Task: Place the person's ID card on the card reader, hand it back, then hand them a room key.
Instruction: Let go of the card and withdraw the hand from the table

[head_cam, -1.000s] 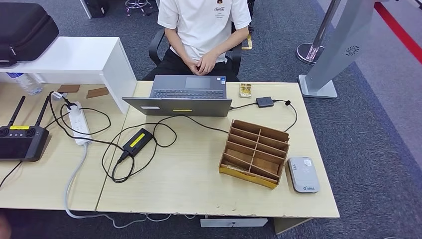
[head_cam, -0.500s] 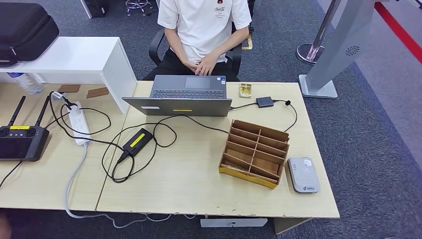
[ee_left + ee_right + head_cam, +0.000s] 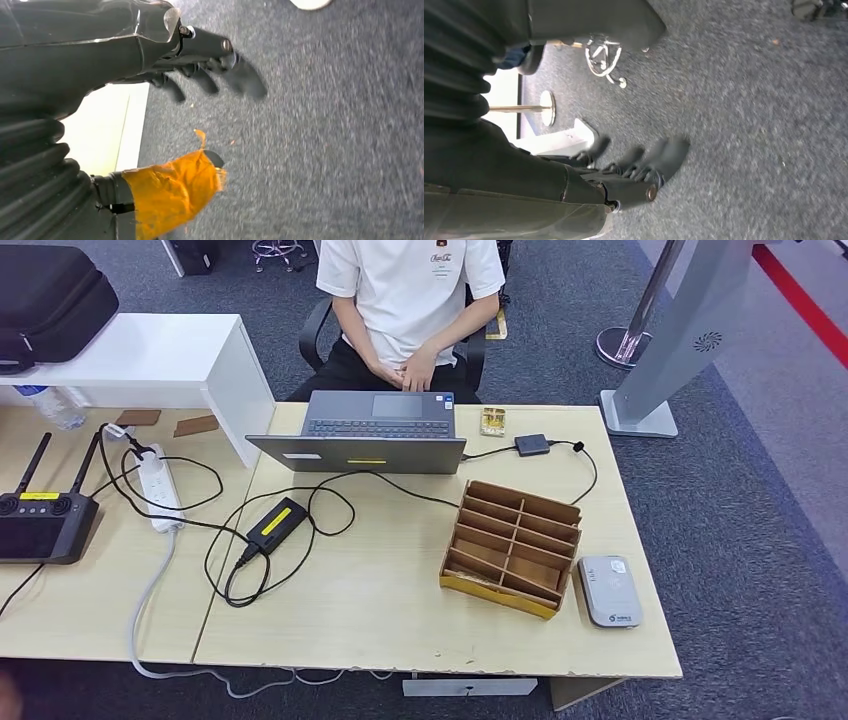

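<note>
Card reader (image 3: pixel 609 590): grey, flat on desk (image 3: pixel 400 620) at robot's right edge, just beside wooden organizer (image 3: pixel 512 546). Person (image 3: pixel 410 300) seated behind laptop (image 3: pixel 370 430), hands clasped in lap; no ID card discernible. Left hand (image 3: pixel 200 70) and right hand (image 3: pixel 634 165): hanging over carpet, fingers apart, holding nothing.

An open laptop (image 3: pixel 381 430), a wooden organizer (image 3: pixel 513 545) and a power strip (image 3: pixel 158 487) sit on the desk (image 3: pixel 380 620).

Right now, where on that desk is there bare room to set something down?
The near strip of desk between the power adapter and the wooden organizer is bare. Crowded: cables around the adapter, and the far edge by the laptop.
</note>
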